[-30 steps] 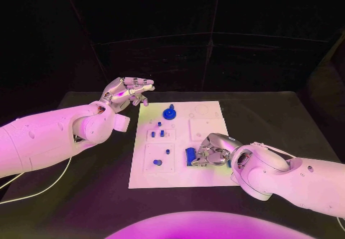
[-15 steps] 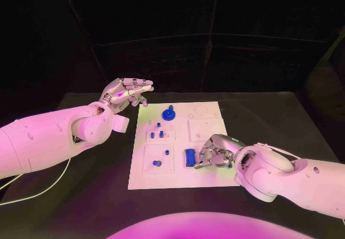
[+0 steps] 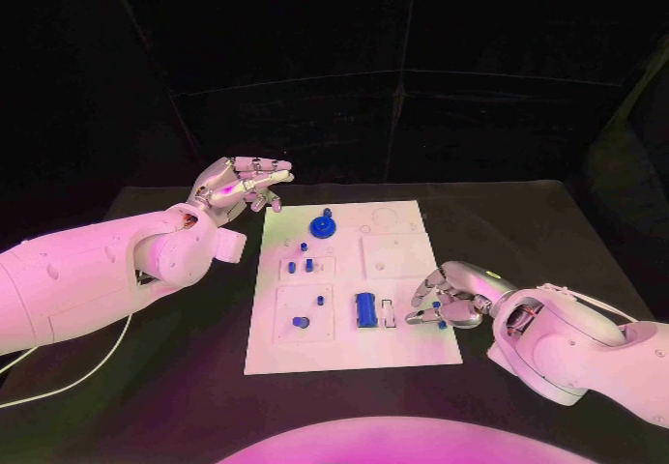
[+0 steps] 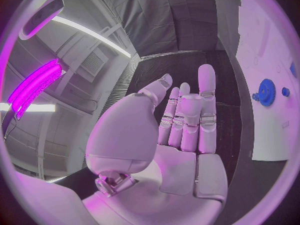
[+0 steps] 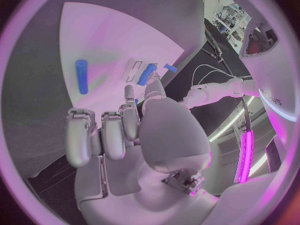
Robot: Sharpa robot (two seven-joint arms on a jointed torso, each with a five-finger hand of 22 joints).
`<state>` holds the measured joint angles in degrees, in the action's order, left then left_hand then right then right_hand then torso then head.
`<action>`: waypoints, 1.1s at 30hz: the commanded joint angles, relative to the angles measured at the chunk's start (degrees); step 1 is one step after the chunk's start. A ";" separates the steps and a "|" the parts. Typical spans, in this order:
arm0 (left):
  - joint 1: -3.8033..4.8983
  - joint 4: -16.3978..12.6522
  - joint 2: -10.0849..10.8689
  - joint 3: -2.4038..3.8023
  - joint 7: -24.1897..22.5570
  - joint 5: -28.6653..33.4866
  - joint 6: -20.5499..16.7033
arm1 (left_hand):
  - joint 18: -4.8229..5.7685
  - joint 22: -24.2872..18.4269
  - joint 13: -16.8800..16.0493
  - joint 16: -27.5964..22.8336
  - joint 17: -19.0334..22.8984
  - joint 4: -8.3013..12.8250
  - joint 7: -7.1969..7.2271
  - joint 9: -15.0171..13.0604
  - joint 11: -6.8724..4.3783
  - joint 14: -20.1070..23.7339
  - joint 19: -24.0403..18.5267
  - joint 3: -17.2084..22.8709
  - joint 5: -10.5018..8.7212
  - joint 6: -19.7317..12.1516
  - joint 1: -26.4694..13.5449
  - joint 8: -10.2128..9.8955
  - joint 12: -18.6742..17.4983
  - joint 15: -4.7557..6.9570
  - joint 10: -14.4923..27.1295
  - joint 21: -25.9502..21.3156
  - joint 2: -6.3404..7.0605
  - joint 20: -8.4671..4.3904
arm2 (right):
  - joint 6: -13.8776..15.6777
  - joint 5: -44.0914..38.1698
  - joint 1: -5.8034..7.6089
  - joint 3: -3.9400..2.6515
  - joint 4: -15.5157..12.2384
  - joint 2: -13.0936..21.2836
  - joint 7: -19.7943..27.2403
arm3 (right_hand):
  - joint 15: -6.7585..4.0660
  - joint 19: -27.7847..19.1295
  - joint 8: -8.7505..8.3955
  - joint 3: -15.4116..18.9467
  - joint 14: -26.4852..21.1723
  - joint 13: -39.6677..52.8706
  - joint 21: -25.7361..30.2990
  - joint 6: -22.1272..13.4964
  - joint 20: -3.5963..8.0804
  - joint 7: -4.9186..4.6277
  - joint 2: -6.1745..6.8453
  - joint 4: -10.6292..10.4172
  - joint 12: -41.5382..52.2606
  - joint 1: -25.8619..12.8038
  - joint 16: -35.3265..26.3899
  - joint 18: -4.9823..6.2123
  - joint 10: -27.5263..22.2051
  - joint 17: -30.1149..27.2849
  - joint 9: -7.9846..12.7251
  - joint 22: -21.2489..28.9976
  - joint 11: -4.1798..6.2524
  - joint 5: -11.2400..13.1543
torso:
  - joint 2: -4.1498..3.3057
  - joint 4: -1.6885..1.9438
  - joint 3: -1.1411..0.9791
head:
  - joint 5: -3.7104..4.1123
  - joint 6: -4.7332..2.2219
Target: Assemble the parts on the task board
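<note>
Task board (image 3: 349, 358) risk: right hand (image 3: 449, 298), fingers curled, empty above a small blue part (image 3: 436, 316) at the board's right edge; weak pinch could drop it. Left hand (image 3: 240, 182) hovers off the far-left corner, fingers loosely bent, holding nothing.

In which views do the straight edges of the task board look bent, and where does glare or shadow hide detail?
Head view: the task board keeps straight edges; the room behind the table is in deep shadow. Left wrist view: fisheye bends the board edge into a curve; a bright magenta ceiling light glares. Right wrist view: the board bulges; the right hand covers part of it.
</note>
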<state>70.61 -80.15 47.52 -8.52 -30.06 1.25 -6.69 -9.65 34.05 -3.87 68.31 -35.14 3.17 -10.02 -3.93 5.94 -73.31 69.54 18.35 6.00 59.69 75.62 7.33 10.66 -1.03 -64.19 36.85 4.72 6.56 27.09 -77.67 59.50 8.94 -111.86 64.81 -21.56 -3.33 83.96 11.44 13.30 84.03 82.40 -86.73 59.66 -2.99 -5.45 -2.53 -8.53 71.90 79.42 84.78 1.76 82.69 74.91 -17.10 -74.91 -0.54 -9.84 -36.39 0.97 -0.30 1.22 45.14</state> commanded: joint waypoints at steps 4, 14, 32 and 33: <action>0.07 -0.21 -0.20 0.04 -0.56 0.17 0.40 | -0.89 -0.09 0.06 -0.37 0.01 0.23 0.41 0.00 -0.31 0.27 0.18 -0.23 0.22 0.12 0.20 0.36 0.32 0.26 0.03 -0.26 -0.55 -0.03 | 0.96 0.21 0.17 0.00 -0.16 3.61 -0.16 | 0.34 2.54 -0.66 -0.62 3.90 -6.24 -0.01 0.92 -0.54 0.04 -1.56 0.17 0.01 1.24 -0.03 -0.49 -0.02 4.14 0.55 -11.27 -0.22 -2.17 | -0.02 0.04 0.10 | 1.40 -0.39; 0.06 -0.36 -0.25 0.02 -0.62 0.17 0.45 | -0.88 -0.09 0.06 -0.38 0.04 0.23 0.42 0.00 -0.31 0.28 0.19 -0.23 0.22 0.13 0.22 0.38 0.34 0.26 0.02 -0.26 -0.58 -0.04 | -0.34 -5.52 0.11 0.04 1.07 4.64 -6.04 | 0.21 2.39 -1.00 1.01 3.77 -6.62 0.15 2.71 -0.48 0.36 -0.77 -0.93 -0.61 -0.90 -0.36 -0.43 -0.12 3.61 0.96 -11.11 -0.02 -2.47 | -0.14 -0.22 -0.07 | 1.88 -0.59; 0.03 -0.28 -0.13 0.00 -0.64 0.17 0.57 | -0.88 -0.10 0.06 -0.38 0.05 0.23 0.45 0.00 -0.32 0.29 0.20 -0.22 0.22 0.17 0.25 0.40 0.36 0.26 -0.02 -0.27 -0.62 -0.04 | -5.19 -7.42 -0.03 0.09 4.19 0.46 -8.53 | -0.02 2.15 -0.96 2.15 3.69 -6.87 0.40 3.85 -0.28 0.74 -0.05 -1.27 -1.06 -1.50 -0.61 -0.34 -0.24 3.24 0.76 -10.85 0.28 -3.17 | -0.13 -0.23 -0.07 | 1.81 -0.07; 0.03 -0.26 -0.13 0.00 -0.64 0.17 0.57 | -0.88 -0.10 0.06 -0.38 0.05 0.23 0.45 0.00 -0.32 0.29 0.20 -0.22 0.22 0.17 0.25 0.40 0.36 0.26 -0.02 -0.27 -0.62 -0.04 | -5.35 -7.47 -0.04 0.09 4.28 0.30 -8.55 | -0.03 2.16 -0.95 2.16 3.70 -6.87 0.39 3.88 -0.27 0.75 -0.04 -1.26 -1.06 -1.48 -0.61 -0.35 -0.24 3.26 0.74 -10.86 0.29 -3.18 | -0.14 -0.27 -0.08 | 1.83 -0.05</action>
<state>70.57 -80.34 47.39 -8.55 -30.10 1.25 -6.69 -9.65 34.01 -3.87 68.31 -35.15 3.17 -9.81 -3.93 5.94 -73.31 69.54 18.35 6.01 59.90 75.83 7.57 10.66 -1.03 -64.19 36.85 4.51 6.56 23.61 -84.02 59.44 9.02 -107.61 65.21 -29.47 -3.16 83.96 10.63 15.13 84.05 85.43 -86.51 63.12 -2.98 -4.79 -2.58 -9.70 70.89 78.09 84.54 1.76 82.58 74.90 -16.31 -74.91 -0.64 -12.68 -36.56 0.74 -0.42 2.97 45.02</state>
